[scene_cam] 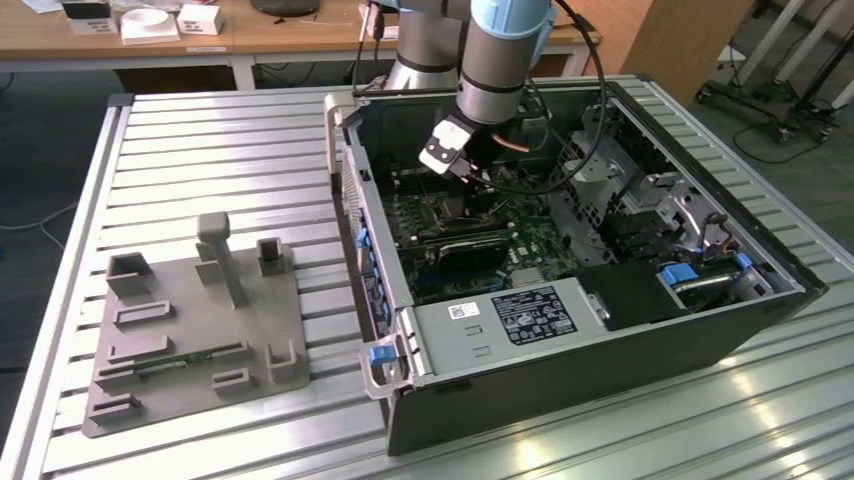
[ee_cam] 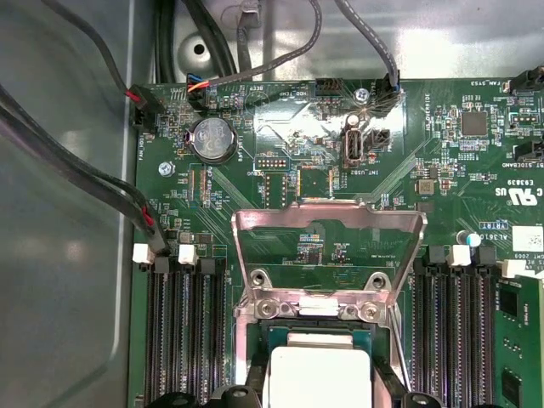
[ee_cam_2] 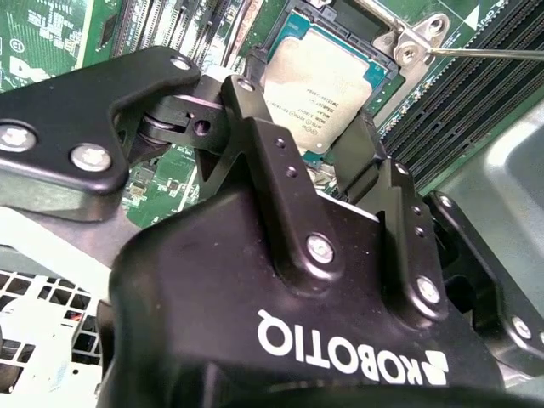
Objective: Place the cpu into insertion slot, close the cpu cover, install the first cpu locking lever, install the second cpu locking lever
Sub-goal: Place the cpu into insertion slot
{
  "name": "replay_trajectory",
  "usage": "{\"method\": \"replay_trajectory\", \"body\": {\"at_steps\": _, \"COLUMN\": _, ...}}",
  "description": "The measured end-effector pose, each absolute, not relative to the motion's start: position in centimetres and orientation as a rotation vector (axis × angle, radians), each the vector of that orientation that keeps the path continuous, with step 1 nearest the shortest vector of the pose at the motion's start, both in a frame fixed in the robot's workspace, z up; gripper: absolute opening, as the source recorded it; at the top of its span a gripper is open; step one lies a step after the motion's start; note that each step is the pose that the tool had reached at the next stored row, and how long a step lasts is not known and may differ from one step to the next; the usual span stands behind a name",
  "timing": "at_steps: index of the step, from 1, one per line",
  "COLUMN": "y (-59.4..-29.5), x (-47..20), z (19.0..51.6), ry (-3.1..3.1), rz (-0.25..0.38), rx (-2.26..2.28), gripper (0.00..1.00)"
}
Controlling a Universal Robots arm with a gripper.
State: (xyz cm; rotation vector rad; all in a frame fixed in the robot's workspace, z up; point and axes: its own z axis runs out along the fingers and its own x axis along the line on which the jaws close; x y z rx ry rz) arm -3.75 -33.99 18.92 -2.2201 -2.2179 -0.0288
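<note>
Arm (scene_cam: 501, 60) reaches down into the open computer case (scene_cam: 561, 395), which lies on its side on the slatted metal surface (scene_cam: 214, 150). Hand (ee_cam_2: 299, 110) sits low over the processor socket on the green motherboard (ee_cam: 280, 153). The cpu (ee_cam_2: 319, 72), dull silver top facing up, lies flat within the socket's dark frame, square to it, directly under the hand and straddled by it. Whether the hand is clenched on the chip's edges or has let go: cannot tell from either wrist view. The cpu cover (ee_cam: 327, 246) stands swung up on its hinge at one edge of the socket, its centre window open so that the board shows through; it is not down over the chip. In the second wrist view a thin metal lever rod (ee_cam_2: 484, 53) runs out past the cover's hinge bracket, raised clear of the socket. Dark memory slots (ee_cam: 183, 331) flank the socket on both sides, and a coin cell (ee_cam: 212, 138) sits on the board beyond the cover. On the exterior view's left, well apart from the case, a grey moulded fixture tray (scene_cam: 187, 330) rests on the surface.
</note>
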Motion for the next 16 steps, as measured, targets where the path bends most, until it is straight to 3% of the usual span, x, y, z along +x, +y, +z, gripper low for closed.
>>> {"method": "replay_trajectory", "body": {"at_steps": 5, "y": -33.98, "x": -3.74, "z": 18.9, "ry": -2.218, "rz": -0.03, "rx": -2.22, "gripper": 0.54}}
{"method": "replay_trajectory", "body": {"at_steps": 6, "y": -33.96, "x": -3.72, "z": 18.86, "ry": -2.218, "rz": -0.031, "rx": -2.22, "gripper": 0.59}}
{"method": "replay_trajectory", "body": {"at_steps": 8, "y": -33.92, "x": -3.7, "z": 18.79, "ry": -2.217, "rz": -0.034, "rx": -2.219, "gripper": 0.59}}
{"method": "replay_trajectory", "body": {"at_steps": 9, "y": -33.94, "x": -3.72, "z": 18.84, "ry": -2.218, "rz": -0.032, "rx": -2.22, "gripper": 0.67}}
{"method": "replay_trajectory", "body": {"at_steps": 16, "y": -33.96, "x": -3.73, "z": 19.08, "ry": -2.218, "rz": -0.03, "rx": -2.22, "gripper": 0.67}}
